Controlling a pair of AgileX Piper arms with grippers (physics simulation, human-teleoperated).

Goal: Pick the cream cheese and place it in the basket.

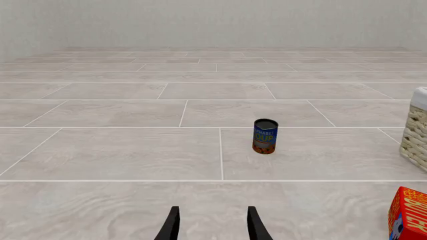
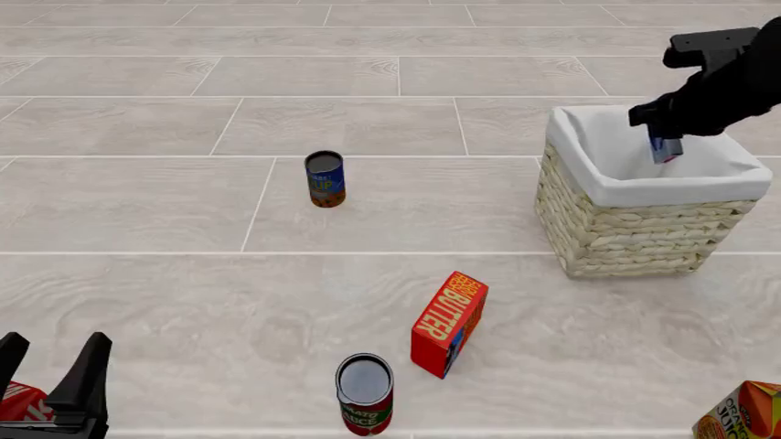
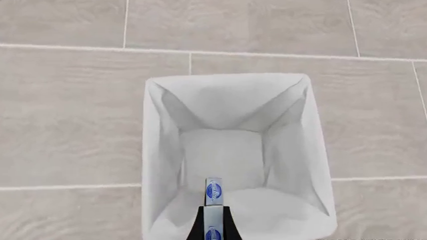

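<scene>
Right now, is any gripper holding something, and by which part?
The right gripper holds the cream cheese by its flat faces at one end, above the basket. The left gripper is open, holding nothing.

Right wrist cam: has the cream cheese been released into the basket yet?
No. The cream cheese sits pinched edge-on between the right gripper fingers, hanging over the basket liner's open interior.
</scene>
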